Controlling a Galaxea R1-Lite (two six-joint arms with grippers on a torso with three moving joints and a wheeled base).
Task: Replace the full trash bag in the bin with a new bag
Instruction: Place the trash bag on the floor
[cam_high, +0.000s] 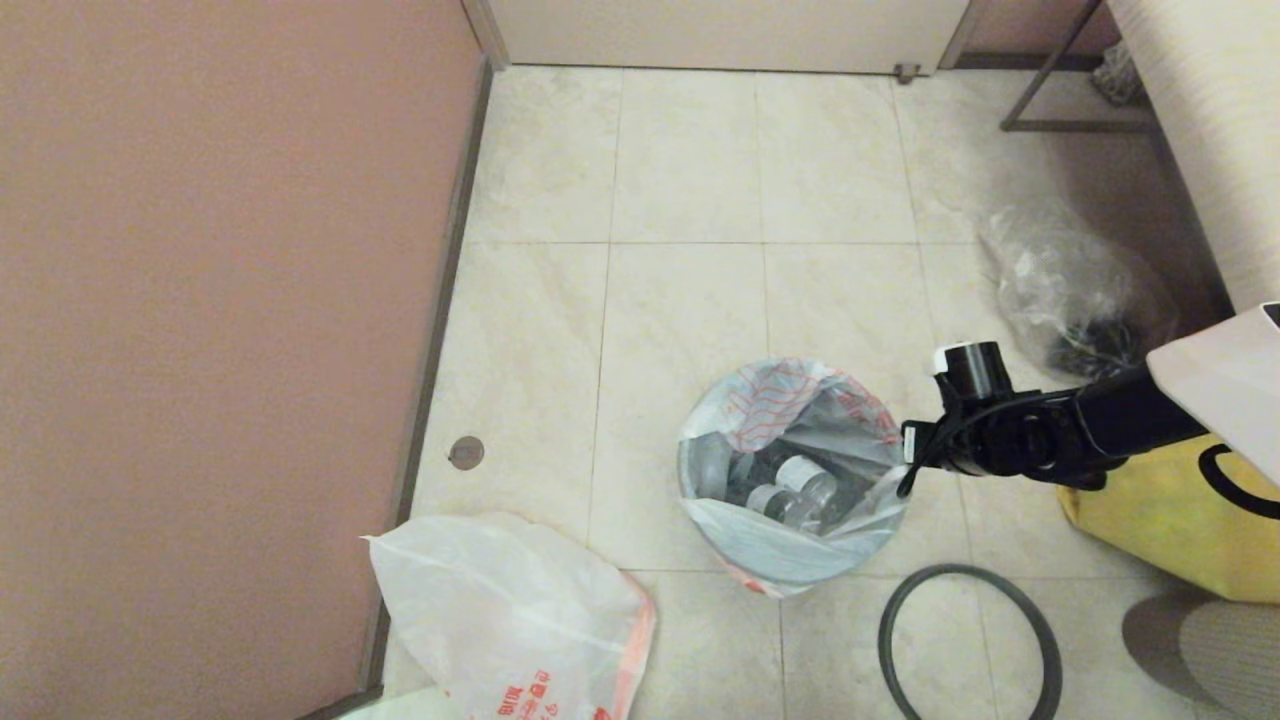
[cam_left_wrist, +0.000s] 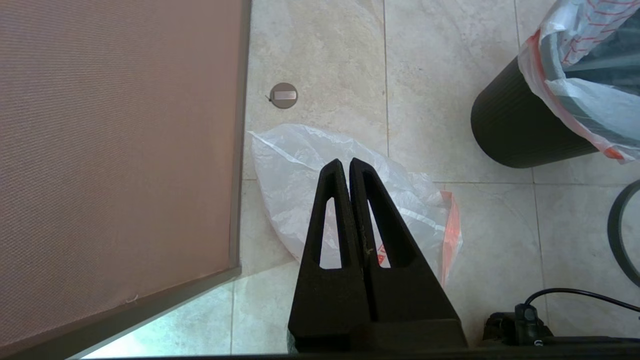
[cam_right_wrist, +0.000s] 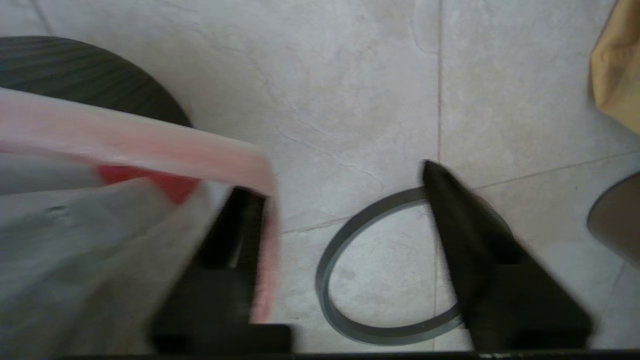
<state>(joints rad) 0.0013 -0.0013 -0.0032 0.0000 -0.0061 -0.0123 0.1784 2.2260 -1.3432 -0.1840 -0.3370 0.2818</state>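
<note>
At frame centre, the full trash bag (cam_high: 790, 470) sits in the bin (cam_left_wrist: 520, 125). The right gripper (cam_right_wrist: 340, 210), spread wide at its pink rim, should be closed on gathered film.

The left gripper (cam_left_wrist: 345, 167), pressed closed and empty, is parked over the new bag (cam_high: 500, 610), lower left.

A pale beige tiled floor (cam_high: 690, 300) with thin grout lines runs up to a pinkish-brown partition wall (cam_high: 210, 300) edged in grey trim. A small round metal floor plate (cam_high: 466, 452) sits near that wall. A pale door panel (cam_high: 720, 30) closes the far side, and a thin metal frame (cam_high: 1060, 90) stands at the far right.
</note>
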